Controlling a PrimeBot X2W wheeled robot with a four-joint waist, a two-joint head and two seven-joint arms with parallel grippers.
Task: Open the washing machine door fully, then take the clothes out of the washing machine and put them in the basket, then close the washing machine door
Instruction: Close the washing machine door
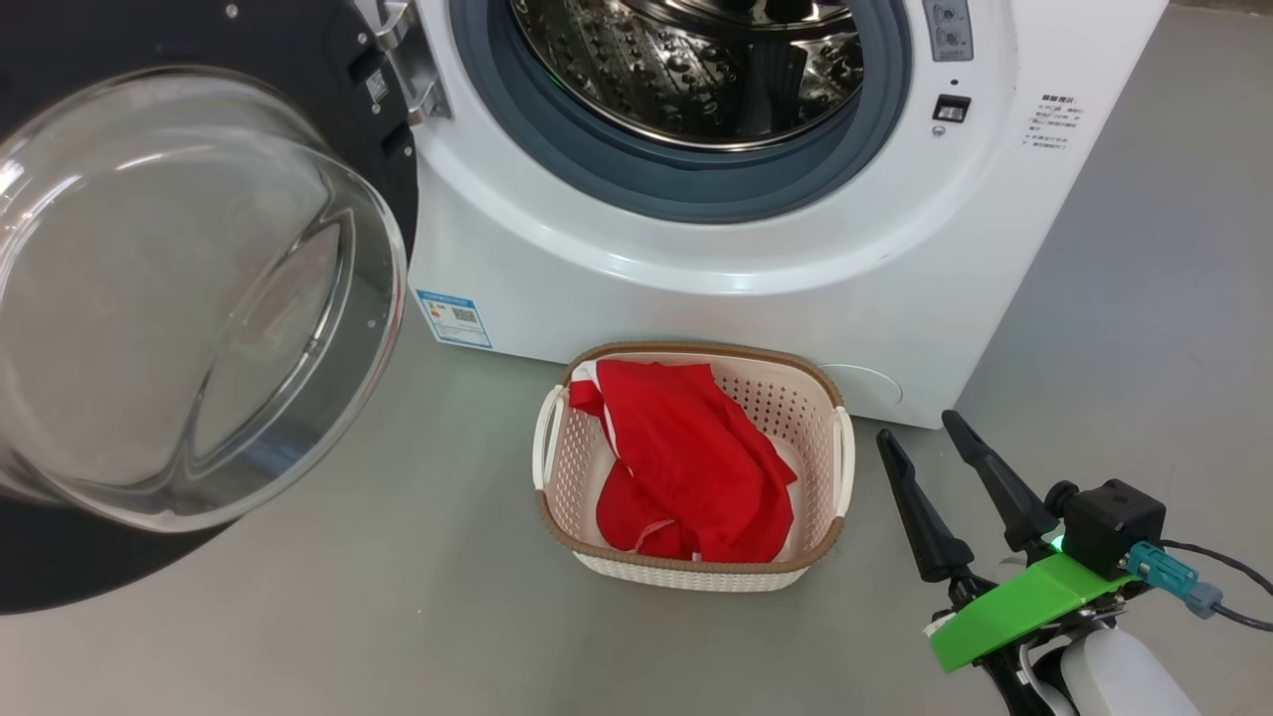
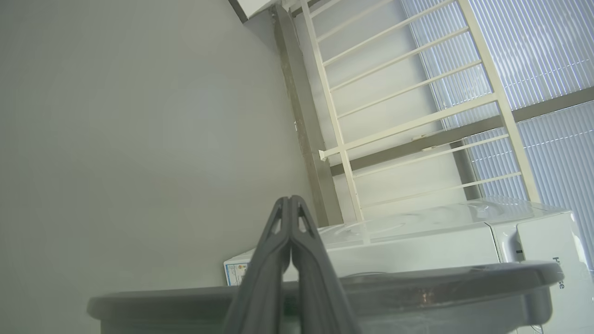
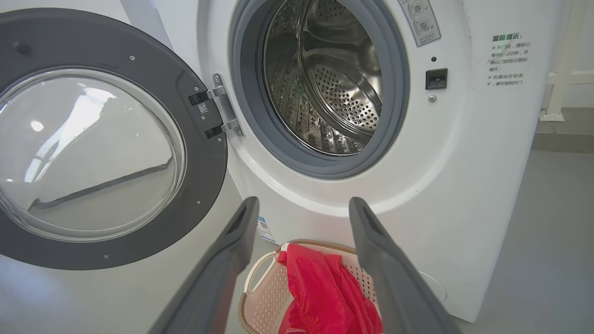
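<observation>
— While the door (image 1: pixel 333 70) stands wide open at the left, what are the grippers doing?
— Right gripper (image 1: pixel 917 426) is spread wide and empty, just right of the basket (image 1: pixel 791 413). Left gripper (image 2: pixel 290 199) is pinched together, holding nothing, by the door's edge.
— And the clothes (image 1: pixel 686 447)?
— Red, lying in the basket in front of the washing machine (image 1: pixel 696 288).

basket (image 3: pixel 261 297) front cut off betw. right gripper (image 3: pixel 304 204) fingers, basket floor mostly hidden under clothes (image 3: pixel 325 292), green print (image 3: pixel 506 60) up-right of fingertips too small to read
</observation>
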